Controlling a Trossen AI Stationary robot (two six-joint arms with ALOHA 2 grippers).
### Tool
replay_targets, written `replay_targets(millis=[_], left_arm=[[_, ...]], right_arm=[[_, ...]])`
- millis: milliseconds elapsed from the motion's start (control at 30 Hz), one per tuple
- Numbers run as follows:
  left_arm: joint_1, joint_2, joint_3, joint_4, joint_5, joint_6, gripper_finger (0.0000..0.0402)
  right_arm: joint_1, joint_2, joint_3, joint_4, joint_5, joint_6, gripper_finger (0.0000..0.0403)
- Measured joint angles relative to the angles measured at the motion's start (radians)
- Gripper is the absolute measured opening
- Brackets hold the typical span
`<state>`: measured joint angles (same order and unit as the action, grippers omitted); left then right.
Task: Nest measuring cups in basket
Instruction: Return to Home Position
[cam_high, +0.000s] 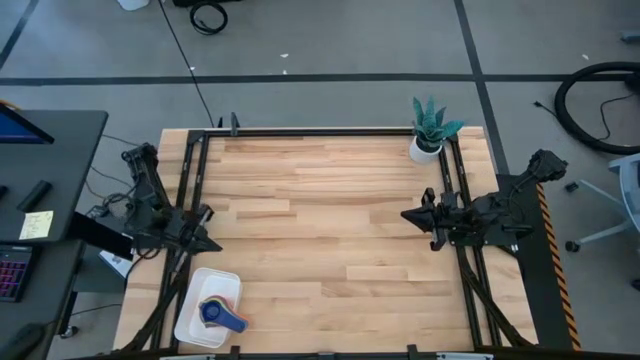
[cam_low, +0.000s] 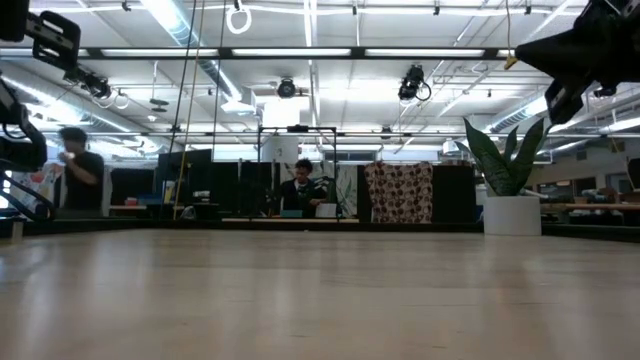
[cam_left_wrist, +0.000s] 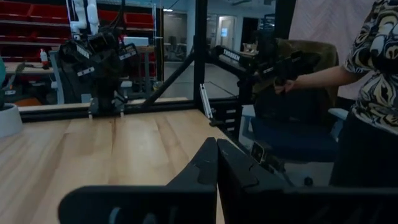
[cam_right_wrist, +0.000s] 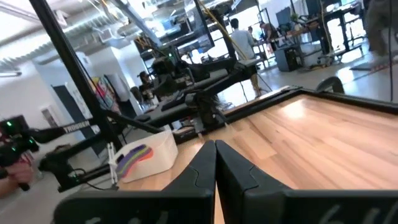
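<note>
**Claws pinched shut, cups stacked in basket**

Left gripper (cam_high: 212, 243), fingers pressed together on nothing, hangs at the wooden table's (cam_high: 320, 230) left edge. The right gripper (cam_high: 406, 214), likewise closed and empty, hangs near the right edge, well apart from it. The white basket (cam_high: 188, 326) lies in the table's lower-left corner in the high view, close to the left gripper. Inside it sit the measuring cups (cam_high: 214, 312), nested in one stack, dark blue on top with yellow, orange and light-blue edges showing. A potted plant (cam_high: 429, 131) stands at the opposite far corner.
</note>
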<state>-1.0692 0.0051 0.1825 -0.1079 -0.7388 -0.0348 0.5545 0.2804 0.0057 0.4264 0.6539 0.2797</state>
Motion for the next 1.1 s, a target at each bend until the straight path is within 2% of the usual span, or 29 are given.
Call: replay_targets(millis=[333,500,667,800,967,1100], left_arm=[[0.0,0.0,-0.091,0.048,0.0,-0.004,0.0],[0.0,0.001,-0.125,0.05,0.002,-0.007,0.0],[0.0,0.004,-0.131,0.063,0.008,-0.007,0.0],[0.0,0.006,-0.131,0.06,0.003,-0.071,0.0],[0.0,0.007,-0.133,0.054,-0.054,-0.168,0.0011],[0.0,0.007,-0.133,0.046,-0.173,-0.169,0.0011]], right_arm=[[0.0,0.002,0.001,-0.001,-0.006,-0.037,0.0009],[0.0,0.001,0.001,-0.006,-0.048,-0.026,0.0009],[0.0,0.002,0.001,-0.096,-0.041,0.002,0.0009],[-0.002,0.002,0.001,-0.203,0.004,0.123,0.0009],[-0.002,0.003,0.001,-0.273,0.005,0.239,0.0009],[-0.002,0.003,0.001,-0.318,0.008,0.242,0.0009]])
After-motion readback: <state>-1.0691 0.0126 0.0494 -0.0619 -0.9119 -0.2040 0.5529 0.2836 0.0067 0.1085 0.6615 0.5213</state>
